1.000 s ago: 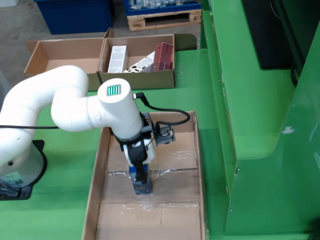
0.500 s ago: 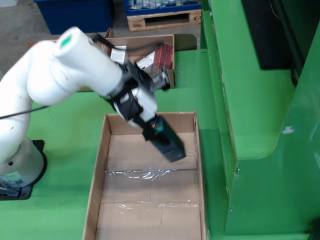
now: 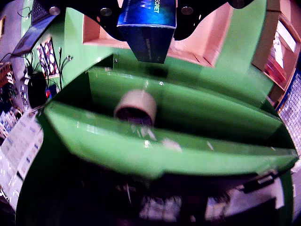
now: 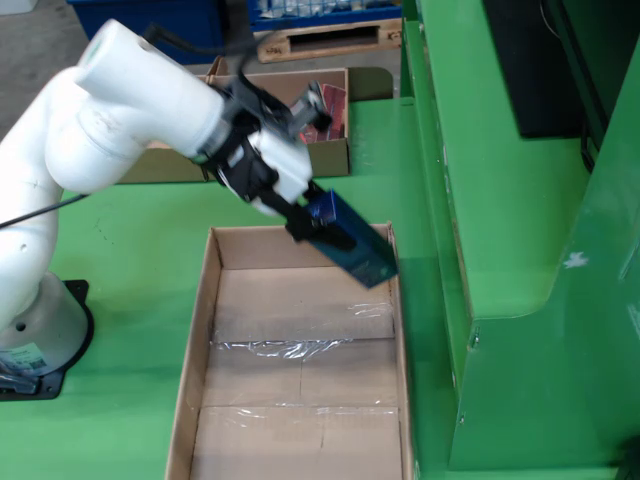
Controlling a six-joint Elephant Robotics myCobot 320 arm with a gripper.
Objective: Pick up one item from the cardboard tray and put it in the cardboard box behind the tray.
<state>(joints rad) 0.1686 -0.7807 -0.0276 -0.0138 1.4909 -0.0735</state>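
Note:
In the fixed view my gripper is shut on a dark blue carton. It holds the carton tilted over the far right corner of the large open cardboard tray. The tray floor shows only clear tape strips. Behind it stands the cardboard box with a reddish item inside. In the wrist view the blue carton fills the top centre between the black fingers, with the gripper closed on it.
A tall green metal structure stands right of the tray. The wrist view faces its green ledges, where a beige roll lies. The robot base is at left. Blue crates stand at the back.

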